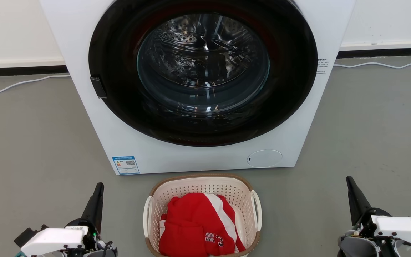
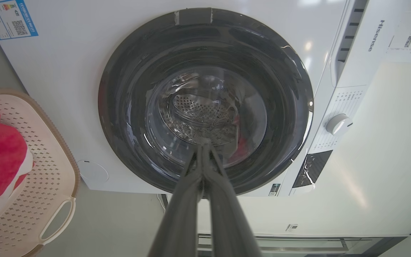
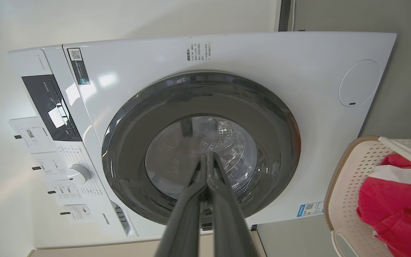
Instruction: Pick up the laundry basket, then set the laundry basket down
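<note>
Head view: the laundry basket [image 1: 202, 186] stands on the grey floor [image 1: 30, 142], just in front of the white washing machine [image 1: 191, 160] and centred below its round dark door [image 1: 120, 107]. A red and white garment [image 1: 191, 221] lies inside it. The left hand [image 1: 100, 186] sits at lower left and the right hand [image 1: 349, 180] at lower right. Both are well apart from the basket.

Left wrist view: the left hand [image 2: 204, 143] has its fingers pressed together, holding nothing, pointing at the door glass. The laundry basket [image 2: 37, 142] lies at the left edge.

Right wrist view: the right hand [image 3: 207, 156] also has its fingers together and empty, aimed at the door. The laundry basket [image 3: 348, 171] fills the lower right corner.
</note>
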You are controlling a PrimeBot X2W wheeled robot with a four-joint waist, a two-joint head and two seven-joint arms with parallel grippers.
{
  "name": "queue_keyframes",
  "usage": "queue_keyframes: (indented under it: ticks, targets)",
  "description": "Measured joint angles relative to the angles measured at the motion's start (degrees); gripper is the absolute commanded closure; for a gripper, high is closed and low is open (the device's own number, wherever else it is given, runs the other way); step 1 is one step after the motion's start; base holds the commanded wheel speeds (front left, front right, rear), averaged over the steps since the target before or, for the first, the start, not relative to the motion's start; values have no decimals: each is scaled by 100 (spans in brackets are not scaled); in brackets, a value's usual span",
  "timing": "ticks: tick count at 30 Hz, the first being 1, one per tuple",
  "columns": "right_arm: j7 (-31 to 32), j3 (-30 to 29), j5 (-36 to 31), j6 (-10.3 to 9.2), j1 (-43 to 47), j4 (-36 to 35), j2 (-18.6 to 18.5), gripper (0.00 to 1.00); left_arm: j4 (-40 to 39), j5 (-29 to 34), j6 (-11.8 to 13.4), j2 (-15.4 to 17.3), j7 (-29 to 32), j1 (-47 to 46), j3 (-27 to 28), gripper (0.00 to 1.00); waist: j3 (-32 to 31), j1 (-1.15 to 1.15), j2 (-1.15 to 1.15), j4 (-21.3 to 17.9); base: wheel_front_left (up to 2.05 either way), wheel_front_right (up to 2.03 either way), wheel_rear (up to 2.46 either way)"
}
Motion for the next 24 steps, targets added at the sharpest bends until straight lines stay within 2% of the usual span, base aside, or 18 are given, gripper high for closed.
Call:
queue_keyframes:
  ticks: [24]
  targets:
    - [0, 0, 0, 0, 0, 0, 0, 100, 0, 0, 0, 0, 0, 0, 0, 100, 0, 0, 0, 0, 0, 0, 0]
